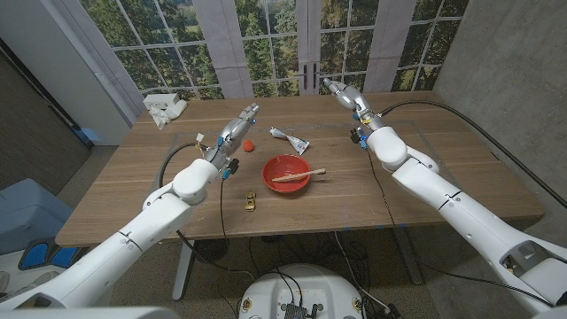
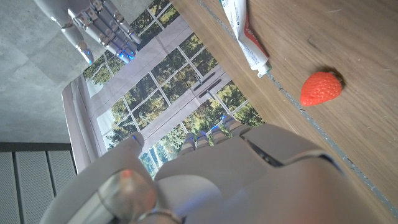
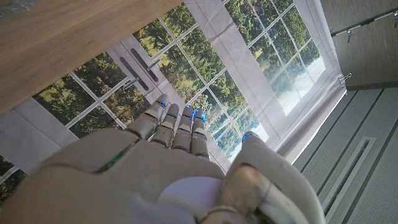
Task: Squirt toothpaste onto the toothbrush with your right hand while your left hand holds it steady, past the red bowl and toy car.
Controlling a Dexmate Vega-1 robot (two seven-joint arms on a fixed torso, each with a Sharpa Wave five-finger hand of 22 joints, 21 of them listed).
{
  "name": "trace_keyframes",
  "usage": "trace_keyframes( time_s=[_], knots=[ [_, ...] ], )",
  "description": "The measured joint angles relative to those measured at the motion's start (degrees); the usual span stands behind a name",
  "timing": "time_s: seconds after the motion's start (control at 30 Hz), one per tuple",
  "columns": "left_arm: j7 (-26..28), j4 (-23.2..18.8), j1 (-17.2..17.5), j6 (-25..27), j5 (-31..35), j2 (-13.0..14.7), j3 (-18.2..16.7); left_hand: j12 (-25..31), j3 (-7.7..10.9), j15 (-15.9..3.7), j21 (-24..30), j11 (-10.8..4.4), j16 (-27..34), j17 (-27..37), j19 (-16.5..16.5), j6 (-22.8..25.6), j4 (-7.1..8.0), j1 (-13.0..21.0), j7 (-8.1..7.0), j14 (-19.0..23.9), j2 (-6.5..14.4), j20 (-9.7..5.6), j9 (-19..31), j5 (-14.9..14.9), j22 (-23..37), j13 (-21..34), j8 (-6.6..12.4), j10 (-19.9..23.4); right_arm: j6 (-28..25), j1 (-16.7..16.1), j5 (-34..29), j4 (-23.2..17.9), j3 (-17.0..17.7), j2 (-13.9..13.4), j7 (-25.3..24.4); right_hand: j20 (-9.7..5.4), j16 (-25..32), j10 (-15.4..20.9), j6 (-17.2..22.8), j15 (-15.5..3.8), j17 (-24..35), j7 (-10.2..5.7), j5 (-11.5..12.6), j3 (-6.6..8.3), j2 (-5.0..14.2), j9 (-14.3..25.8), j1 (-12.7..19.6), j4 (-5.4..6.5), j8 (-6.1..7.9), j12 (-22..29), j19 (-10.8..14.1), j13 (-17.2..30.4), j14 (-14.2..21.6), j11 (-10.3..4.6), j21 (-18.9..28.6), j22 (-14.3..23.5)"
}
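Table (image 1: 425, 190), wood: one. Red bowl (image 1: 286, 174): one, centre. Toothbrush (image 1: 299, 175): one, lying across the bowl, long axis 3 to 9 o'clock. Toothpaste tube (image 1: 290, 138): one, at 12 o'clock of the bowl, long axis 10 to 4 o'clock. Toy car (image 1: 252, 202): one, at 7 o'clock. Strawberry (image 1: 250, 143): one, at 10 o'clock. White cloth (image 1: 165, 110): one, far left corner. Left robot hand (image 1: 241, 124): raised, fingers extended, empty. Right robot hand (image 1: 341, 92): raised, fingers straight, empty.

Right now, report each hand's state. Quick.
Left hand: open, holding nothing, above the table near the strawberry.
Right hand: open, holding nothing, raised over the table's far edge.
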Motion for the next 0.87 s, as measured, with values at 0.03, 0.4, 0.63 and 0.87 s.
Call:
trace_keyframes(
  time_s=[0.03,0.4,0.63,0.87],
  knots=[
    [0.0,0.3,0.0,0.0,0.0,-0.1,0.0,0.0,0.52,0.00,0.2,0.00,0.0,0.0,0.2,0.1,-0.01,0.0,-0.05,0.0,0.0,0.13,0.0,0.1,0.0,0.0,0.00,0.0,0.1,0.0,0.2,0.0,0.0,0.0,-0.1,0.00,0.0,0.0,0.0,0.00,-0.1,0.00,0.1,0.15,-0.23,0.0,-0.2,0.14,0.00,0.0,0.0,0.0,0.0,0.00,0.2,0.0],
    [-2.2,6.2,-0.1,-9.2,-2.0,-2.7,-1.3,0.0,4.87,-0.09,0.2,-0.85,0.0,-0.3,2.4,3.0,-0.45,-1.6,-1.72,2.4,-0.5,0.05,0.0,0.9,0.0,0.0,0.09,1.7,1.7,-1.9,4.7,0.8,1.3,1.3,-1.2,0.18,0.2,-0.2,-0.4,0.10,-1.1,0.41,0.1,1.14,-0.45,0.0,-1.8,1.60,0.00,0.0,-1.0,-1.1,-0.7,0.21,0.2,-0.1],
    [-2.6,9.4,-0.1,-14.2,-2.6,-4.4,-2.2,0.4,6.77,-0.13,0.2,-1.21,0.0,-0.3,3.4,4.3,-0.66,-1.8,-2.43,3.3,-0.4,0.09,0.0,1.3,-0.1,0.0,0.41,3.3,2.0,-3.5,6.9,0.1,2.3,2.0,-2.5,-0.01,0.3,-0.2,-0.4,0.10,-1.7,0.41,0.6,1.66,-0.76,-0.3,-2.7,2.12,0.26,0.5,-1.2,-1.6,-0.7,0.22,0.2,-0.1],
    [-1.7,11.5,0.4,-18.0,-2.7,-6.4,-3.1,0.4,8.51,-0.30,0.4,-1.27,0.0,-0.3,4.6,5.8,-0.95,-2.1,-2.50,4.8,-0.6,0.08,0.0,1.3,-0.3,0.0,0.41,4.7,4.3,-6.0,9.0,-0.2,4.1,2.7,-4.9,0.22,0.4,1.2,0.7,0.09,-3.0,0.82,0.6,2.63,-1.06,-0.3,-3.6,1.96,0.71,0.9,-0.1,-2.4,0.6,0.73,0.6,-0.4]
  ],
)
